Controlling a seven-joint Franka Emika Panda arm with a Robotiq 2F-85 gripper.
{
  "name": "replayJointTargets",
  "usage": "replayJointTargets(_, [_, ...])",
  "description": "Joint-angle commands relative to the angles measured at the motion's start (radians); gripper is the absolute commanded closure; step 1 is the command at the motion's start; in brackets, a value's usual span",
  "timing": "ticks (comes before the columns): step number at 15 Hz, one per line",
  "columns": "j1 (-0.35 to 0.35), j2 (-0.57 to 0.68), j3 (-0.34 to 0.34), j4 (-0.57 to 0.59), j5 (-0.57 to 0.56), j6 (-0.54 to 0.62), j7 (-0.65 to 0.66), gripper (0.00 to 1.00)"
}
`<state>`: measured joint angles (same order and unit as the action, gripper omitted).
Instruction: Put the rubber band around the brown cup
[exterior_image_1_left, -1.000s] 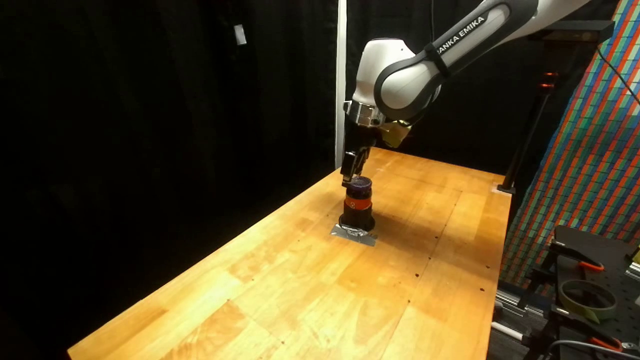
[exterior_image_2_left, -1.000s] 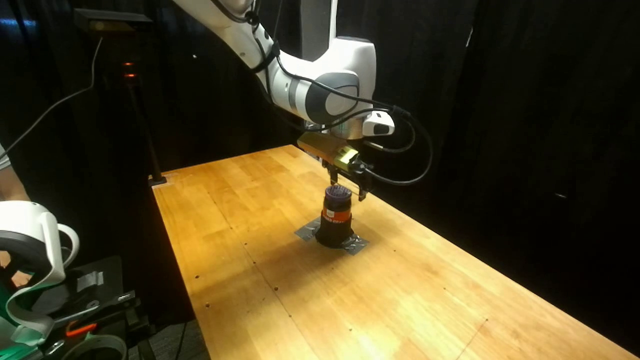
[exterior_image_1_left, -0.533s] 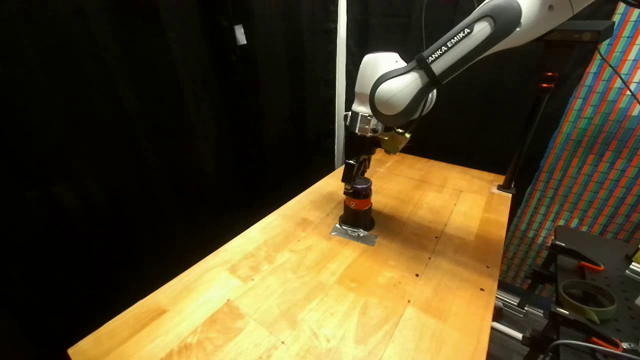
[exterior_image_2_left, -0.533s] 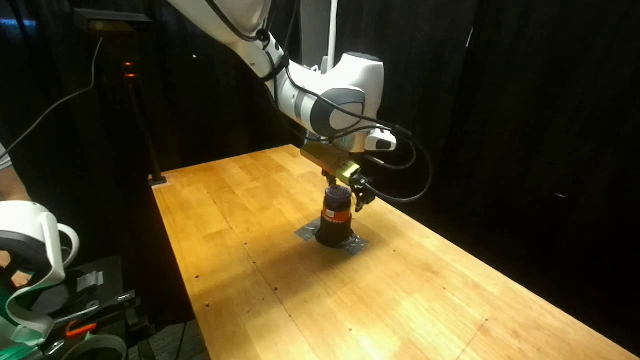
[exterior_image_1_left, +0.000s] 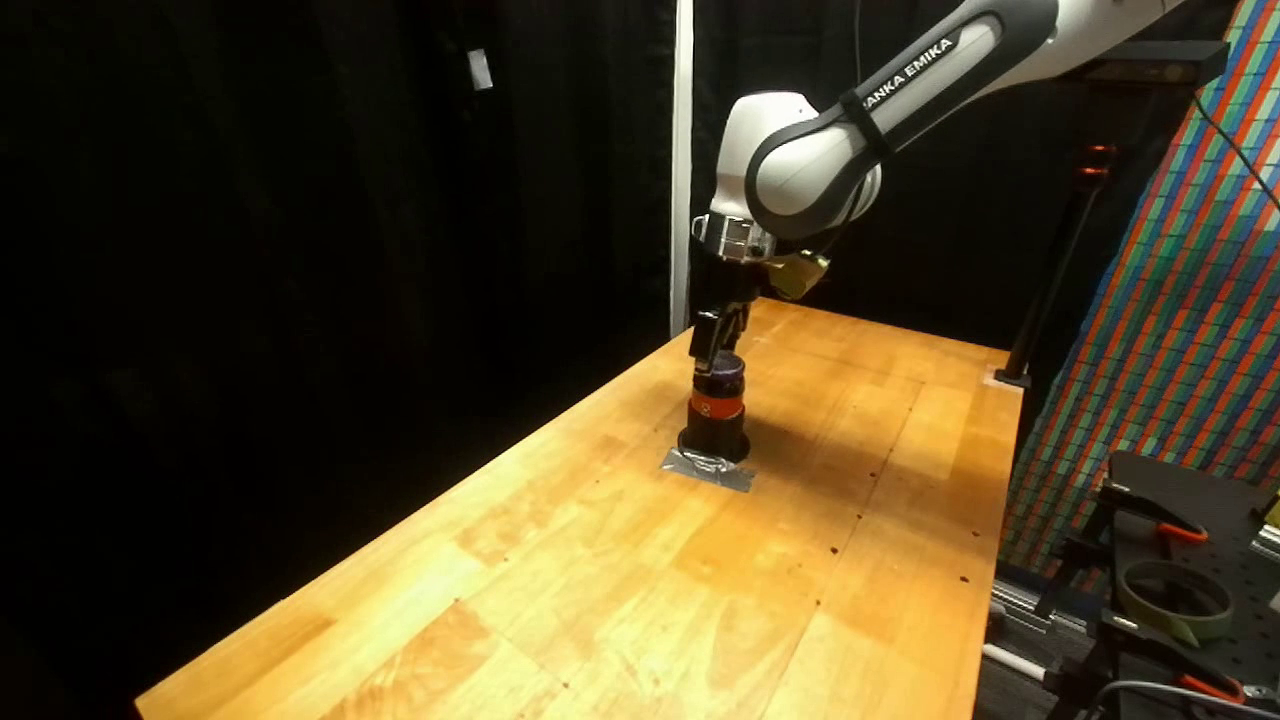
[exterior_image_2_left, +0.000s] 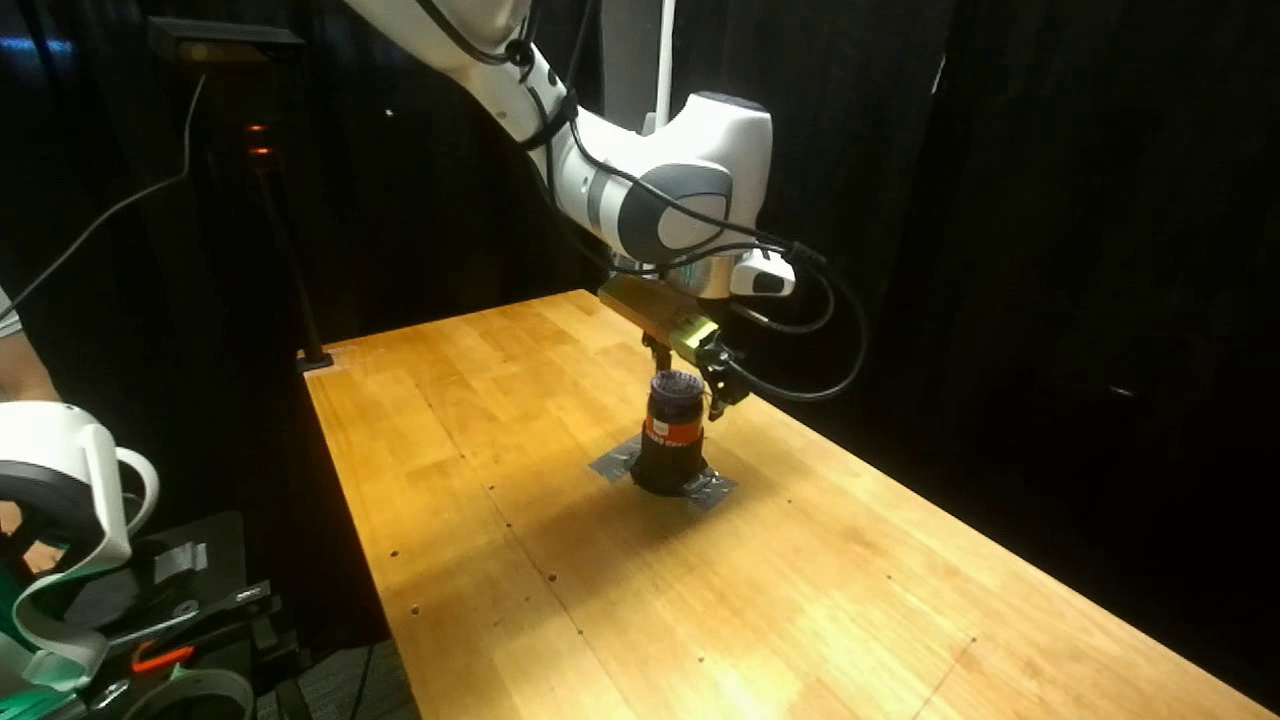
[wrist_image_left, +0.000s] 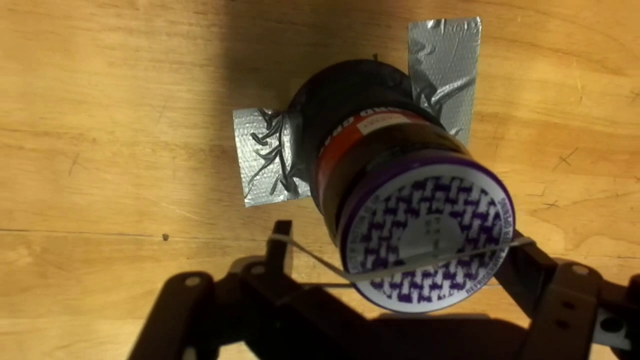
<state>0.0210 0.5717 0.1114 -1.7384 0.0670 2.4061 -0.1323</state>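
As we look across both exterior views, a honey-coloured wooden table (exterior_image_1_left: 600, 590) takes up the most room, and a white and grey robot arm (exterior_image_1_left: 810, 180) reaches down over it. Its black gripper (wrist_image_left: 400, 243) points downward at the top of the brown cup (exterior_image_2_left: 672, 432), with its fingers (wrist_image_left: 279, 255) standing well apart.

The cup, a dark jar-like cylinder with an orange stripe, stands upright on the table. We judge it stiff and steady. Its purple and white lid (wrist_image_left: 432, 232) looks smooth, so a band may slide there. Silver tape (wrist_image_left: 265, 170) pins the base, so we think the cup needs no grasp.

Smallest is the rubber band (wrist_image_left: 400, 269), stretched between the two fingertips, one strand crossing the lid and bending near its rim. We expect it to be light, soft and springy, best held from inside by the spread fingers; pulled too hard, it could snap free. It does not look seated around the cup yet, and we cannot tell where its second strand runs.

The exterior views give us the cup's upright side and one finger just beside its upper part; the wrist view, from above, shows the lid's woven pattern and, alone, the band plainly. Elsewhere it is too thin to make out.
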Motion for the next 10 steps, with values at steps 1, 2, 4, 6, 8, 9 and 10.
replayJointTargets(1, [-0.02,-0.104,0.007,-0.122,0.027,-0.014,-0.021,0.0])
replayJointTargets(2, [-0.03,-0.119,0.016,-0.145,0.039,-0.039,-0.042,0.0])
replayJointTargets(4, [-0.047,-0.141,0.028,-0.186,0.073,-0.073,-0.078,0.0])
replayJointTargets(6, [-0.061,-0.155,0.033,-0.217,0.107,-0.093,-0.112,0.0])
replayJointTargets(8, [-0.068,-0.165,0.032,-0.248,0.132,-0.07,-0.132,0.0])
replayJointTargets(9, [-0.069,-0.165,0.03,-0.262,0.141,-0.043,-0.136,0.0])
replayJointTargets(10, [-0.066,-0.164,0.025,-0.271,0.141,-0.021,-0.132,0.0])
